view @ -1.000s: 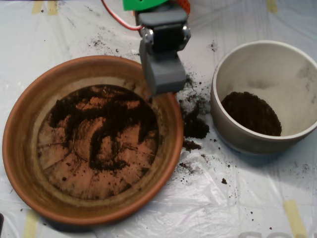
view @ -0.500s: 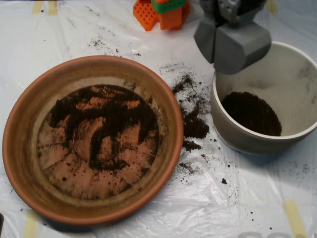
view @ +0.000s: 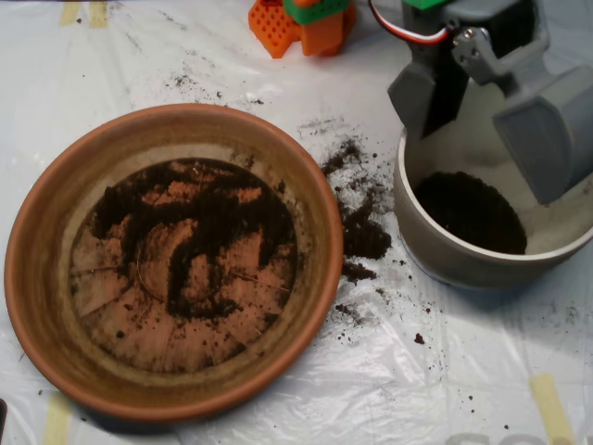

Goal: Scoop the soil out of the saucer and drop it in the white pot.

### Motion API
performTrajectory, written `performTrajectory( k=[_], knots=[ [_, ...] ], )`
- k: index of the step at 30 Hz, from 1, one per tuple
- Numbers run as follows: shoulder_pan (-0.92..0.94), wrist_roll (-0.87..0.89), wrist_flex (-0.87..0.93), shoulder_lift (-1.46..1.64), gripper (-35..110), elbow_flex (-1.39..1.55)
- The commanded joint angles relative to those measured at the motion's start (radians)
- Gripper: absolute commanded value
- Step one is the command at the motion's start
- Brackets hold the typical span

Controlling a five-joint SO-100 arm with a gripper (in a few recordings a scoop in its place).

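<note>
We saw the grey clamshell scoop (view: 486, 116) spread wide over the round off-white ceramic pot (view: 445, 255) at three o'clock; dark crumbly soil (view: 199, 236) remained in the terracotta saucer (view: 37, 278), and swinging back might scatter more crumbs.

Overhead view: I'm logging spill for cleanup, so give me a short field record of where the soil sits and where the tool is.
tool: grey clamshell scoop, halves spread apart, over the white pot
soil in pot: dark patch on the pot's floor
soil in saucer: smears and clumps across the ridged base of the saucer, bare terracotta between them
spilled soil: scattered clumps on the plastic sheet between saucer and pot, finer specks above the saucer
other: orange and green block at the top edge
</note>
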Motion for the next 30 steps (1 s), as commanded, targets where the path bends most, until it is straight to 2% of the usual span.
performTrajectory(
  k=[1, 10, 17, 26, 30],
  knots=[
    [-0.017, -0.002, -0.003, 0.080, 45, -0.017],
    [0.043, 0.029, 0.025, 0.147, 43, -0.020],
    [0.255, -0.003, 0.035, 0.209, 43, 0.014],
    [0.514, -0.094, -0.121, 0.253, 42, 0.311],
    [0.581, -0.181, -0.252, 0.278, 42, 0.526]
  ],
)
